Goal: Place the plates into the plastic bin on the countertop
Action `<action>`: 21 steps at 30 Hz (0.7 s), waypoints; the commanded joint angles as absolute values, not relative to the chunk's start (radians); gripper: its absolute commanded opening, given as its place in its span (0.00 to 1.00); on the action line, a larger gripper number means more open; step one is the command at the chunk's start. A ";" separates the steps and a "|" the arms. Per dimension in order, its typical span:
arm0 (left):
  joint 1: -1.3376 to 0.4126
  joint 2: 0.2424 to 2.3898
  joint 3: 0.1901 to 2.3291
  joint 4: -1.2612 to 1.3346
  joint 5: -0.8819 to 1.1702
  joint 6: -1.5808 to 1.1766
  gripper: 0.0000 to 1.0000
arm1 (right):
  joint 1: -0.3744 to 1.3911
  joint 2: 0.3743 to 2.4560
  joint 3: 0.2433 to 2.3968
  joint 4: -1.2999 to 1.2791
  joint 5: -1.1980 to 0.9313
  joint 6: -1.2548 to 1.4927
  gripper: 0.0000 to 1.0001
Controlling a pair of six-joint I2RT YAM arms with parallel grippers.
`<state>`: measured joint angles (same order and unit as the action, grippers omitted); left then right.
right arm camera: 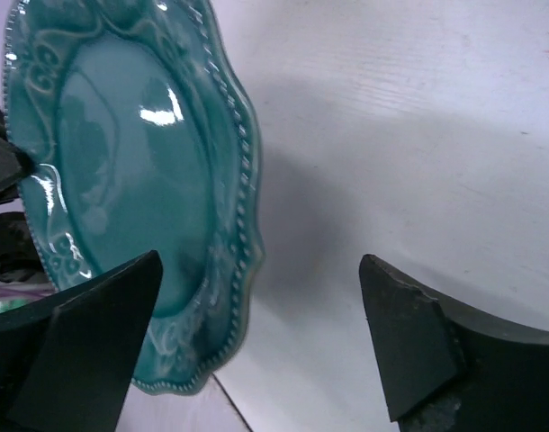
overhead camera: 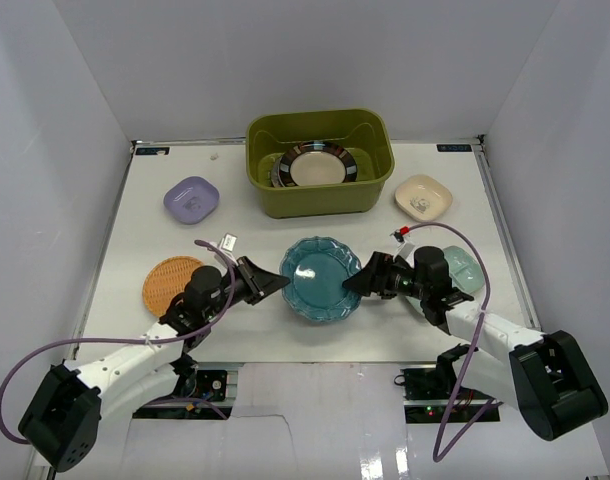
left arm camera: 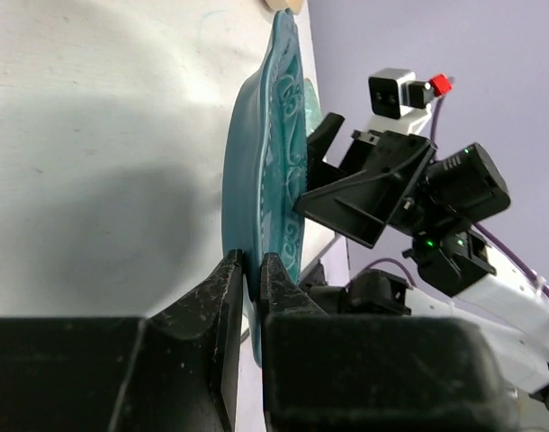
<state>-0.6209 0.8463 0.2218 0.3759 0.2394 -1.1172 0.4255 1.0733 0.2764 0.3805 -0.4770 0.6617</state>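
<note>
1. From above I see a white bench closed in by white walls. The olive plastic bin sits at the far middle.
2. A black-rimmed cream plate lies inside the bin. On the bench, a lavender dish is far left, a cream dish far right and an orange plate near left. A mint dish is half hidden behind my right arm.
3. The teal scalloped plate is at the bench's middle, nearer to me than the bin and well apart from it. The left jaws are at its left rim and the right jaws at its right rim.
4. On the left wrist view, the plate shows edge-on with its shadow on the bench. The left jaws are pinching its near rim, with both fingers pressed against it.
5. On the same view, the right jaws reach in from the far side of the plate.
6. On the right wrist view, the plate fills the left half, with a shadow on the bench beside it. The right jaws are spread wide. One finger overlaps the plate's lower rim and the other stands well off it. I cannot tell whether the near finger touches the plate.
</note>
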 commanded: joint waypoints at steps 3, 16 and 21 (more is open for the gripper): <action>-0.615 0.792 0.321 0.459 0.322 -1.146 0.00 | 0.420 1.054 0.294 0.571 -0.583 0.744 0.73; -0.614 0.689 0.604 -0.038 0.148 -0.864 0.90 | 0.419 1.032 0.561 0.626 -0.531 0.876 0.08; -0.614 0.596 0.753 -0.316 -0.107 -0.738 0.98 | 0.410 1.159 0.861 0.574 -0.430 0.836 0.08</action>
<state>-0.6106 0.6640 0.6876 -0.1299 0.0818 -0.8486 0.4210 1.1217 0.6563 0.4763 -0.5270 0.8310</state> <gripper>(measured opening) 0.979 0.169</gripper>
